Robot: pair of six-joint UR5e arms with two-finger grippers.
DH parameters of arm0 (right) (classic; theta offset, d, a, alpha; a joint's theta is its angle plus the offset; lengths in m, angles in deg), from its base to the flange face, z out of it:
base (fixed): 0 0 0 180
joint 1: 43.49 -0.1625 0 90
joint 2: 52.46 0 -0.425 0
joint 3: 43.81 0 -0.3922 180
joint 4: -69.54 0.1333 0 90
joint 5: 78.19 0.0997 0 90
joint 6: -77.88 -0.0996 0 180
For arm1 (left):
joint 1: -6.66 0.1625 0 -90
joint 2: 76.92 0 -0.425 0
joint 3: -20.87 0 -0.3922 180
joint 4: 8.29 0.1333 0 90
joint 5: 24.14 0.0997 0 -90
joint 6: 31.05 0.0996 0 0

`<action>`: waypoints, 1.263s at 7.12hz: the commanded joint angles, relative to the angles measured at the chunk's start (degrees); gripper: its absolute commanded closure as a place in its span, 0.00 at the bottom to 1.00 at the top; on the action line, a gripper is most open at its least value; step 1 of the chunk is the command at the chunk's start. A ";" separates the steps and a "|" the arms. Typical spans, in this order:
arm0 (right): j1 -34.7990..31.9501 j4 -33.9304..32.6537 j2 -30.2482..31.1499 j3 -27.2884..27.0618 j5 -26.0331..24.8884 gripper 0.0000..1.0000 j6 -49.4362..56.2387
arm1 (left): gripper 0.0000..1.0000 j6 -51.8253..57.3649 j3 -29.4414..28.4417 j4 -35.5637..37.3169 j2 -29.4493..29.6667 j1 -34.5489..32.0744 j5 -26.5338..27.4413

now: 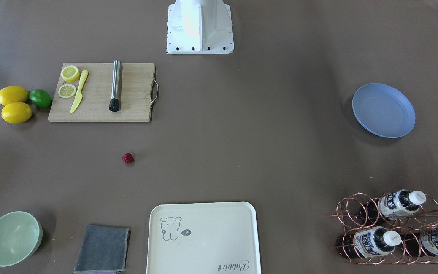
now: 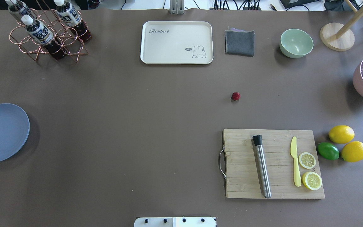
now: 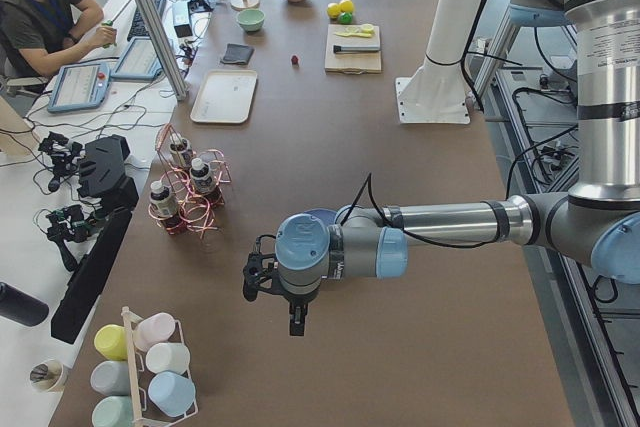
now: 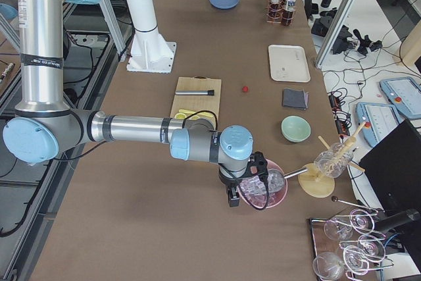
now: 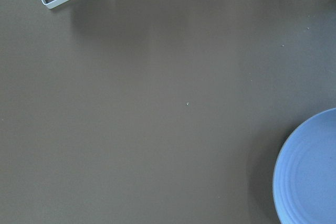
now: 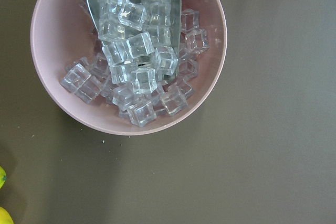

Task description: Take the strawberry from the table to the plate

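The strawberry [image 1: 128, 158] [image 2: 235, 96], small and dark red, lies alone on the brown table [image 1: 242, 133], between the cutting board and the cream tray. The light-blue plate [image 1: 383, 110] [image 2: 2, 132] sits far off at the table's left-arm end and holds nothing; its edge shows in the left wrist view [image 5: 310, 171]. My left gripper [image 3: 297, 322] hangs above the table beside the plate. My right gripper [image 4: 231, 199] hovers beside a pink bowl of ice cubes [image 6: 126, 51]. Both show only in the side views, so I cannot tell whether they are open or shut.
A wooden cutting board [image 2: 273, 164] carries a steel muddler, a yellow knife and lemon slices, with lemons [image 2: 342, 134] and a lime beside it. A cream tray [image 2: 176, 42], grey cloth [image 2: 239, 42], green bowl [image 2: 296, 43] and copper bottle rack [image 2: 47, 31] line the far edge. A person [image 3: 40, 7] sits beyond.
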 commanded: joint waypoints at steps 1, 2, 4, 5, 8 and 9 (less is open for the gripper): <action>0.00 -0.01 0.06 -0.01 -0.09 0.00 0.00 | 0.02 -1.03 0.06 0.09 0.39 0.09 0.00; 0.00 -0.01 0.07 -0.01 -0.09 0.00 0.00 | 0.02 -0.96 -0.11 -1.13 -0.21 0.18 -0.17; 0.00 -0.01 0.24 0.08 -0.09 0.00 0.00 | 0.02 -1.13 -0.55 -2.72 -0.30 1.40 0.00; 0.00 -0.01 0.33 0.08 0.00 0.00 0.00 | 0.02 -1.13 -0.55 -2.72 -0.39 2.36 0.09; -0.01 0.08 1.47 -0.01 0.52 0.00 -0.09 | 0.02 -0.78 -0.64 -2.90 -0.39 2.55 0.09; 0.08 0.08 1.30 -0.18 0.26 0.00 0.00 | 0.02 -0.78 -0.55 -4.38 -0.48 2.55 0.09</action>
